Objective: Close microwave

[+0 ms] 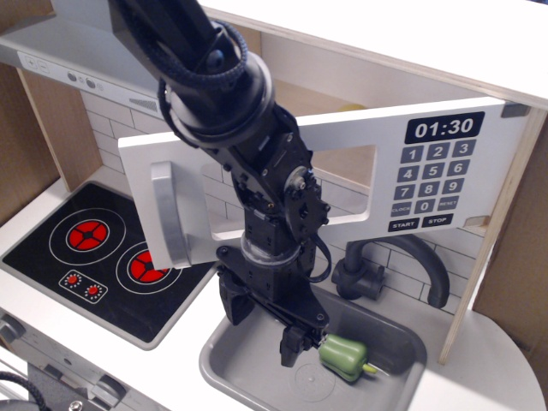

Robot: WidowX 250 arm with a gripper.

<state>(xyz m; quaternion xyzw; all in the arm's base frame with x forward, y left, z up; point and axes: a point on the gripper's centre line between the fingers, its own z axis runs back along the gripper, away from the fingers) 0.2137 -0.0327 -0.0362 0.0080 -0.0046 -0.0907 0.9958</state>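
The microwave's wide white door (pixel 342 184) stands swung open toward me, hinged at its right end. Its grey vertical bar handle (pixel 168 214) is at the left end. The black keypad and clock digits (pixel 435 175) are at the right. The rectangular window is mostly hidden behind my arm. My gripper (pixel 261 330) hangs below the door over the sink, pointing down, with its fingers apart and nothing between them. It is right of and below the handle and does not touch the door.
A grey sink (pixel 231 364) holds a green pepper (pixel 342 355) just right of my fingers. A dark faucet (pixel 390 270) stands behind it. A black stove top (pixel 86 244) with red burners is at left. A grey range hood (pixel 68 60) hangs above.
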